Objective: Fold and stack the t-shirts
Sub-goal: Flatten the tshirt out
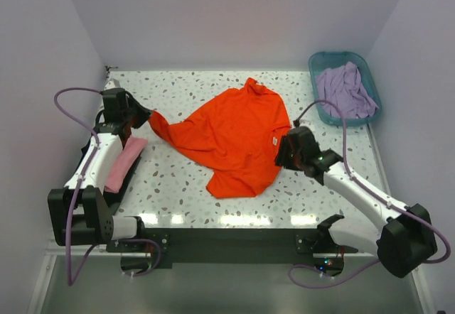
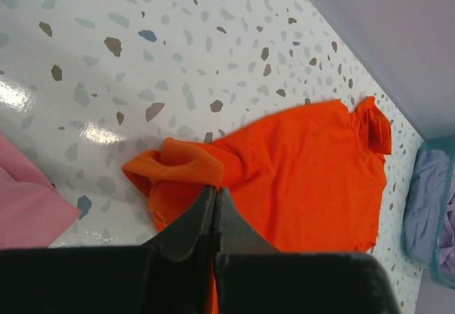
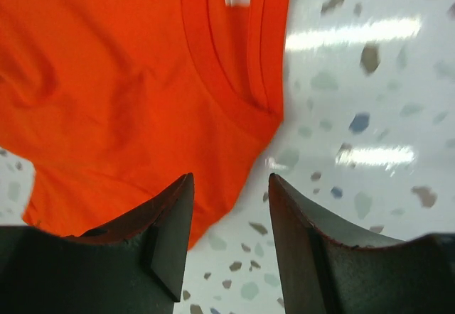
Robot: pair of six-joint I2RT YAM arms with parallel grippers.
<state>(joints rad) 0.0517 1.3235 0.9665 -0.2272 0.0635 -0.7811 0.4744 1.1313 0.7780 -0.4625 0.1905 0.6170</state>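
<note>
Left tool [image 1: 146, 117]: clenched on a bunched hem edge of the bright orange cloth t-shirt [image 1: 234, 140], near the speckled worktop's [image 1: 178, 193] left edge.
Right tool [image 1: 284, 150]: jaws apart, gripping nothing, hovering over the collar on the shirt's right side.
Orange shirt: unfolded and wrinkled, mid-worktop.
Other shirts: pink cloth t-shirt [image 1: 126, 161] at the left edge, under the left arm; lavender cloth t-shirt [image 1: 345, 90] in the teal plastic basket [image 1: 338, 53], far right corner.
Risk: a one-sided pull would likely drag the shirt onto the pink one and crumple it; the thin pinch may slip.
Room: bare worktop along the near edge and far left corner; the left side is crowded.
</note>
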